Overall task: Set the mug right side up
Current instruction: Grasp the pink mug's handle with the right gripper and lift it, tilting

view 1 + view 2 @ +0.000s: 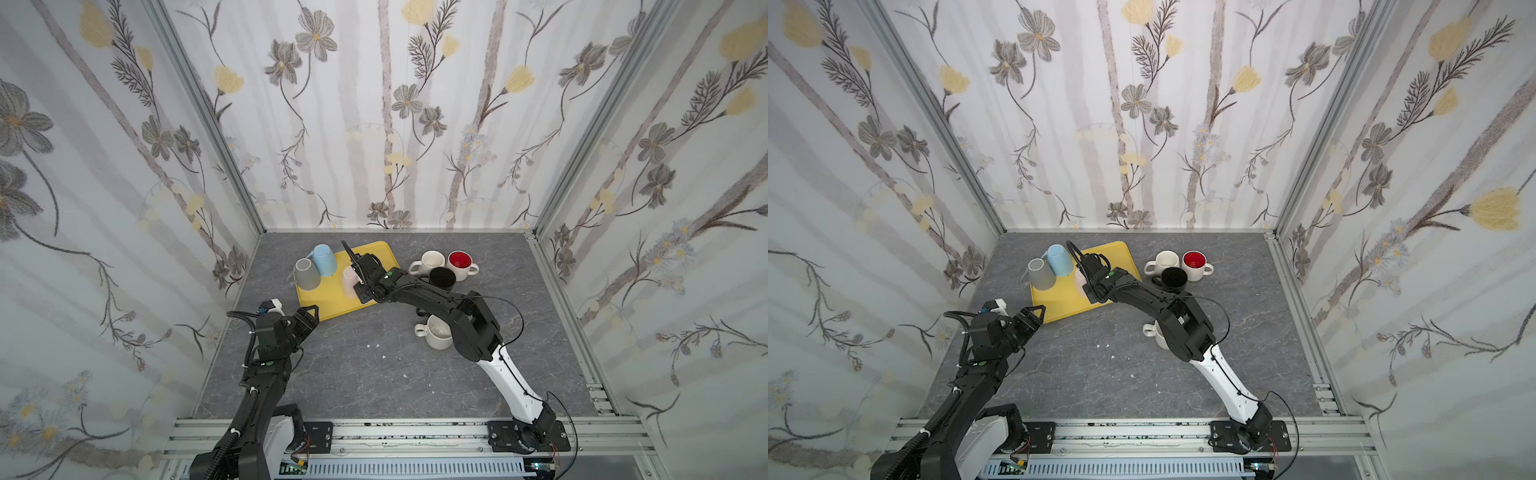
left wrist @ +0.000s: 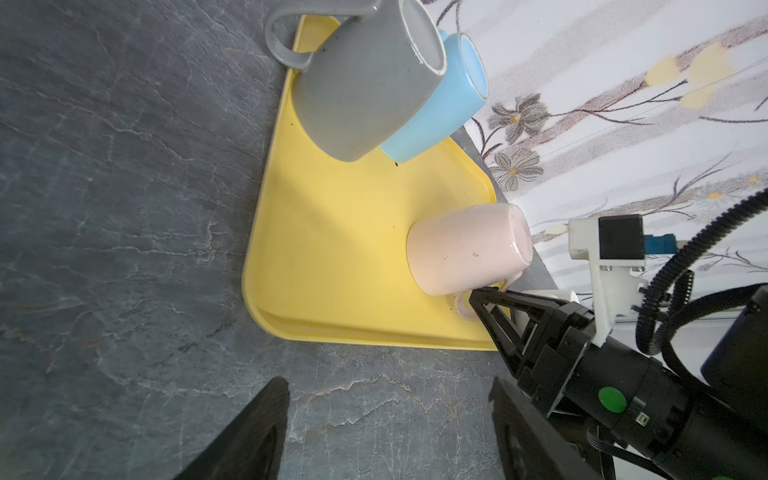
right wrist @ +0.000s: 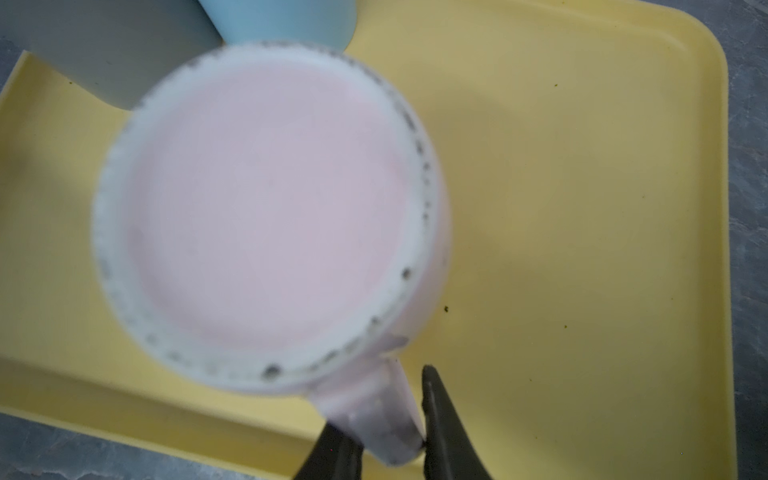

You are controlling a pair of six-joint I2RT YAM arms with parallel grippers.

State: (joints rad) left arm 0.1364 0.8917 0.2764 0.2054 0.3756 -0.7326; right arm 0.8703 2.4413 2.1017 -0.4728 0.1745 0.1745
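Pink mug (image 3: 266, 208) stands inverted, its handle (image 3: 374, 424) clenched in the right pincer (image 3: 378, 397).

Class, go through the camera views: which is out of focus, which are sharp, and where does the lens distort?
Right wrist view: the pink mug sits close to the lens and is soft, the yellow tray behind it clearer. Left wrist view: crisp, even on the grey mug. Both top views: sharp, evenly lit, but the papered walls splay outward, a wide-angle effect.
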